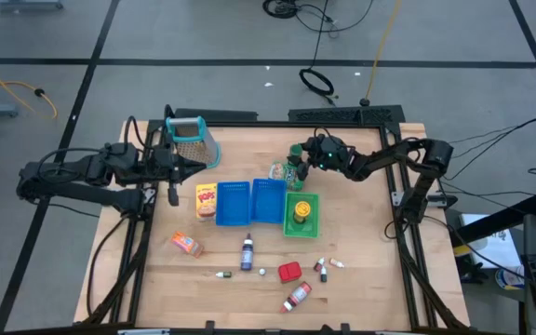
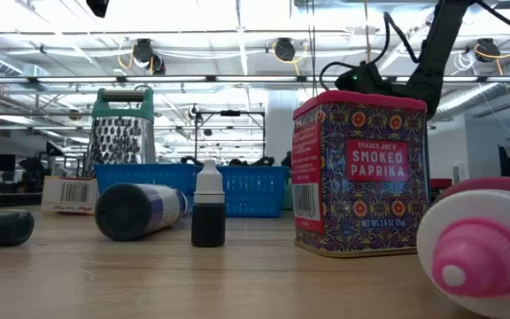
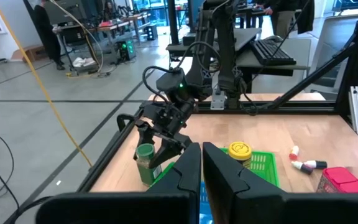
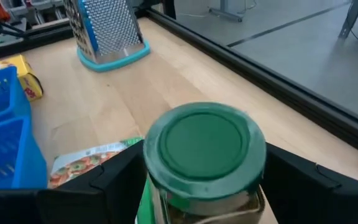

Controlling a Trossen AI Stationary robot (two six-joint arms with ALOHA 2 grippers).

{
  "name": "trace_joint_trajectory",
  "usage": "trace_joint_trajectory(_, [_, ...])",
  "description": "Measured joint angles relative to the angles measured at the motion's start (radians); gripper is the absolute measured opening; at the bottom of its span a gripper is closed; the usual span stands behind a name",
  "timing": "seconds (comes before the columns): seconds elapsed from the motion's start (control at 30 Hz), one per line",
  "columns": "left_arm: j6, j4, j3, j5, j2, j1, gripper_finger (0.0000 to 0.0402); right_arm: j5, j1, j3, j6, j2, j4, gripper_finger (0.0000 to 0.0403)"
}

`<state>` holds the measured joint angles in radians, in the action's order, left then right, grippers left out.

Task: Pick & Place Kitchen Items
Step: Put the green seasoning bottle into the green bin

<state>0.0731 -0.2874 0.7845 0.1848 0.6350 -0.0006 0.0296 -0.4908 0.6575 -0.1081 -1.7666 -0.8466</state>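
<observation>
My right gripper reaches in from the right, its fingers on either side of an upright green-lidded bottle beside the green pouch. My left gripper hovers shut and empty near the table's left edge, next to the grater. The yellow box lies left of the blue trays. A yellow-lidded jar stands in the green tray. Nearer the front lie the orange packet, a dark bottle, the red block, a red-and-white bottle and several tiny bottles. My right gripper has the green bottle's body just under its lid between its two fingers, one on each side. The fingers come level from the table's right side. The bottle stays upright; its base is hidden, so whether it is lifted cannot be told.
The metal grater stands at the far left. Two blue trays sit mid-table, in front and to the left of the green bottle. The black frame rail runs along the far edge behind the right gripper. Bare wood lies on the right side of the table.
</observation>
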Motion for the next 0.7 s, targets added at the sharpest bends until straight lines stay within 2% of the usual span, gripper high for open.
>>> trace_joint_trajectory(0.3, [0.001, 0.0, 0.0, 0.0, 0.0, 0.0, 0.0021, 0.001, -0.001, 0.0, 0.002, 0.001, 0.021, 0.0199])
trace_joint_trajectory(0.7, [-0.003, -0.002, 0.0, -0.001, 0.0, 0.0, 0.0021, -0.002, 0.001, 0.001, 0.014, 0.007, 0.034, 0.0197])
